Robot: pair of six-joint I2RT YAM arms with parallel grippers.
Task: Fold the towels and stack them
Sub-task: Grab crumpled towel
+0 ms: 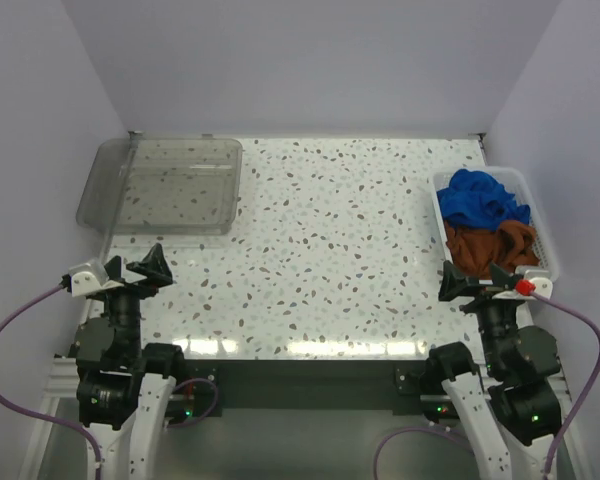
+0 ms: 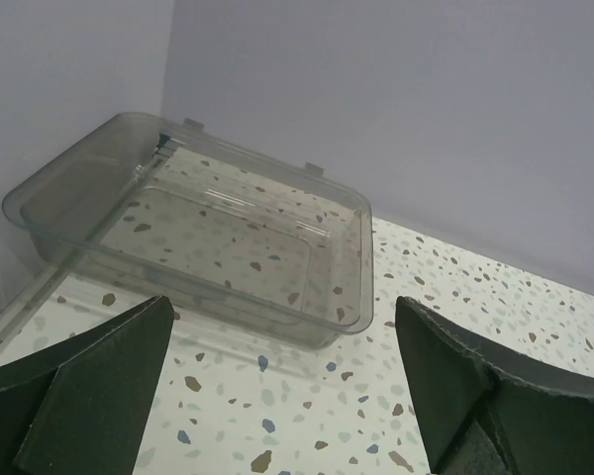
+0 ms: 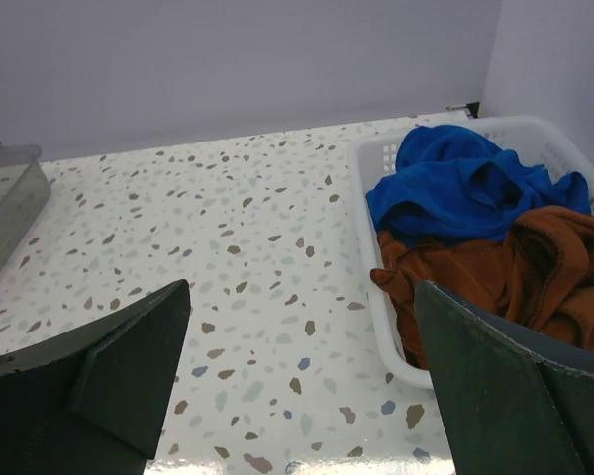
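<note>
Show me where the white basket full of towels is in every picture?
Top view: the white basket sits at the right edge, halfway up.
Left wrist view: not in it.
Right wrist view: on the right, holding the towels.
Shared landmark: the clear tray, top left from above, mid-picture on the left wrist, left edge on the right wrist.

Here's how we've got it laid out: the tray (image 1: pixel 102 190) sits in the far-left corner of the counter (image 1: pixel 330 250), and the basket (image 1: pixel 441 210) runs along the right edge, well apart from it. The towels (image 1: pixel 492 220) are all piled in the basket, one heap at the far end and another in front of it. Our left gripper (image 1: pixel 135 265) is in front of the tray, and the right gripper (image 1: pixel 476 277) is by the basket's near end.
</note>
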